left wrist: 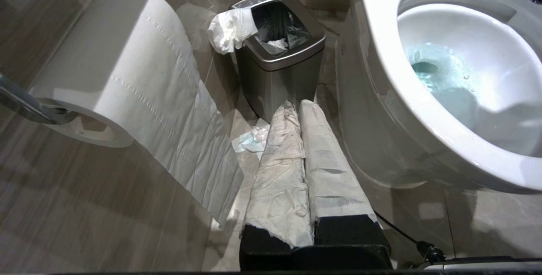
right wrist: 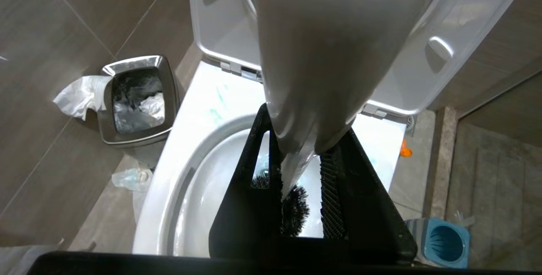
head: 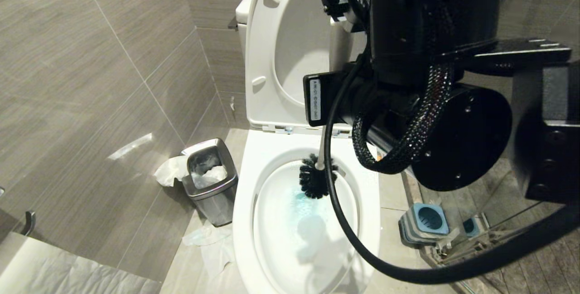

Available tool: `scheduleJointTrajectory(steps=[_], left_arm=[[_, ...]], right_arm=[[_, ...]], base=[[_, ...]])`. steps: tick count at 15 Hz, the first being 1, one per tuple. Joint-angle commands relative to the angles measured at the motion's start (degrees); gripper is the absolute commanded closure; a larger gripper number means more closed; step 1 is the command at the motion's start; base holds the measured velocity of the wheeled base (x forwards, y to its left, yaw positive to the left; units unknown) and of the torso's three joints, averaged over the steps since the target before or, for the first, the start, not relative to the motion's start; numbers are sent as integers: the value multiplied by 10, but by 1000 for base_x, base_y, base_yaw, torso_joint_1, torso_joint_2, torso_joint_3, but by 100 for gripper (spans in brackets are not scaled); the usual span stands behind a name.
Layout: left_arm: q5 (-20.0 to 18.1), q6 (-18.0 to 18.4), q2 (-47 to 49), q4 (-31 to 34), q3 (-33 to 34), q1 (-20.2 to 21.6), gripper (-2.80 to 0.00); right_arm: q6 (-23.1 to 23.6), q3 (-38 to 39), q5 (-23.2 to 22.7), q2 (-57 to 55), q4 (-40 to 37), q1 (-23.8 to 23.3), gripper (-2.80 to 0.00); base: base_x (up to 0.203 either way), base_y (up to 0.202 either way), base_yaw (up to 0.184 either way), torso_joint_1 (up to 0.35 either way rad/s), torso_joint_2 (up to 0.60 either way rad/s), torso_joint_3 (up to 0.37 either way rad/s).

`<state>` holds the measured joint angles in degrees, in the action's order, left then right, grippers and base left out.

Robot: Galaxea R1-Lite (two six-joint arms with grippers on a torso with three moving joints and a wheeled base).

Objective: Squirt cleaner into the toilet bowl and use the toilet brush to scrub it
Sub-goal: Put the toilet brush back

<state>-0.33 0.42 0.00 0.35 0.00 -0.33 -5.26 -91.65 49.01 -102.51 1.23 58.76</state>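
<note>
Fingers of my right gripper clamp the brush handle; the left gripper hangs shut, parked low beside the bowl.

Gripping the handle high keeps my gripper out of the bowl while the black bristle head reaches down onto the back wall, just under the rim below the raised seat. Turquoise cleaner tints the white porcelain and the water beneath the head.
</note>
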Motion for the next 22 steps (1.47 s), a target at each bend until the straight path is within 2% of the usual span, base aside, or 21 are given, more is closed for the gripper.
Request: scheduleJointTrajectory(steps=[1,2,5,7,9,11,13,22], left_arm=[[0,0,0,0,1,0,0],[0,0,1,0,1,0,0],[0,0,0,0,1,0,0],[0,0,0,0,1,0,0],[0,0,0,0,1,0,0],[0,0,0,0,1,0,0],[0,0,0,0,1,0,0],[0,0,0,0,1,0,0]], right_arm=[[0,-14,3,-1,-2,1,0],[-3,-32,3,-1,-5,0,0],[-13,1,0,0,-11,0,0],[-23,-24,0,-3,-24,1,0],[-31,0,0,-2,-28,1,0],[-36,-9,-1,-1,-30,1,0],[-38,23,-3,2,-29,1,0],[-31,-3,-6,43,-69,3,0]], base=[[0,0,0,0,0,0],[0,0,0,0,0,0],[0,0,0,0,0,0],[0,0,0,0,0,0],[0,0,0,0,0,0],[0,0,0,0,0,0],[0,0,0,0,0,0],[0,0,0,0,0,0]])
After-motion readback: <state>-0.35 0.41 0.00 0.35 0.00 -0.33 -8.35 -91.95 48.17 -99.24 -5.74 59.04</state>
